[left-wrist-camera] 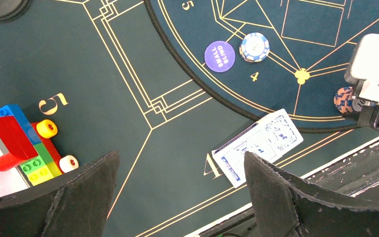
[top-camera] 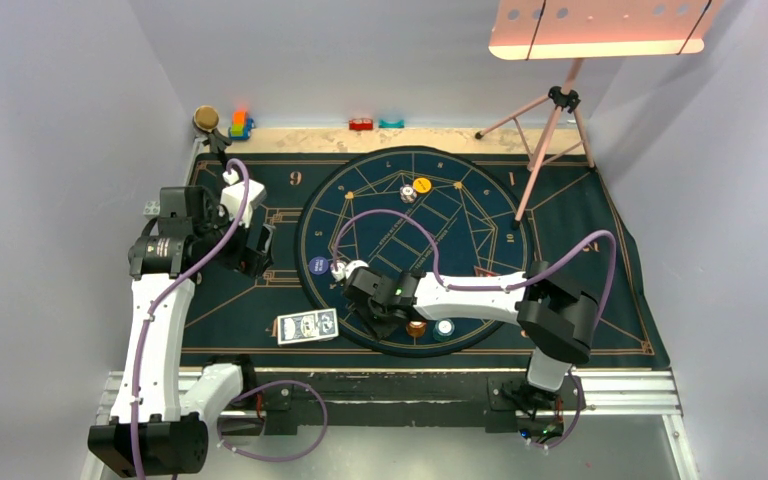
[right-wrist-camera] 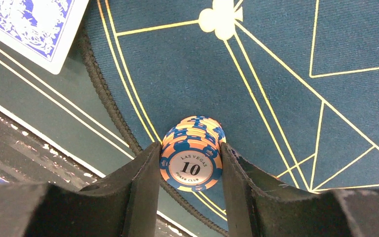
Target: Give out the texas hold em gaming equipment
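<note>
My right gripper [right-wrist-camera: 190, 148] is shut on a stack of orange chips [right-wrist-camera: 191, 167] marked "10", at the near rim of the round mat [right-wrist-camera: 276, 59]. In the top view this gripper [top-camera: 405, 320] is at the orange stack [top-camera: 417, 327], with a teal chip [top-camera: 445, 327] just to its right. Blue-backed cards [top-camera: 307, 326] lie left of it; they also show in the left wrist view [left-wrist-camera: 259, 143]. My left gripper [left-wrist-camera: 181, 163] is open and empty above the cloth near the "4". A blue "small blind" disc [left-wrist-camera: 219, 56] and a white chip stack [left-wrist-camera: 254, 47] lie on the round mat.
An orange button disc [top-camera: 422, 185] and white chips [top-camera: 409, 195] sit at the mat's far side. Toy blocks [left-wrist-camera: 19, 143] lie left of my left gripper; more blocks [top-camera: 240, 125] line the back edge. A tripod [top-camera: 550, 130] stands at the back right.
</note>
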